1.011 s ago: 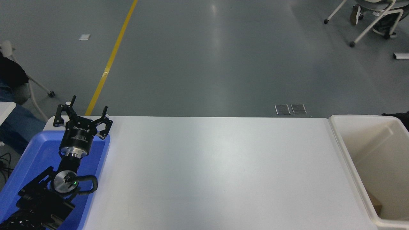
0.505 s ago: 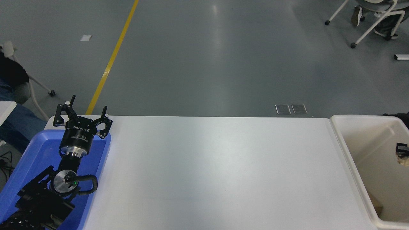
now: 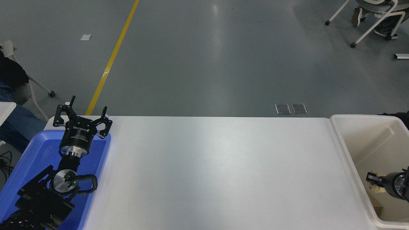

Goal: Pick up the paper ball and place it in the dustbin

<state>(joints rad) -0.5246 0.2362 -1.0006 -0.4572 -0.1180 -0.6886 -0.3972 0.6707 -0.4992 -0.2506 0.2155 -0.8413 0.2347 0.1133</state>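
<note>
The cream-white dustbin (image 3: 347,159) stands at the table's right end. My right gripper (image 3: 372,181) comes in from the right edge, low inside the dustbin, shut on the tan paper ball (image 3: 377,189), which is partly hidden by the fingers. My left gripper (image 3: 83,110) is parked open at the lower left, above the far end of the blue tray (image 3: 28,153).
A brown scrap (image 3: 377,208) lies on the dustbin's floor. The white table (image 3: 217,166) spans the middle. A person's leg in blue (image 3: 16,123) and a chair are at the far left. Wheeled chairs (image 3: 367,19) stand at the top right.
My right gripper came into view from the right edge with the paper ball and moved down and left into the dustbin. The left arm has not moved.
</note>
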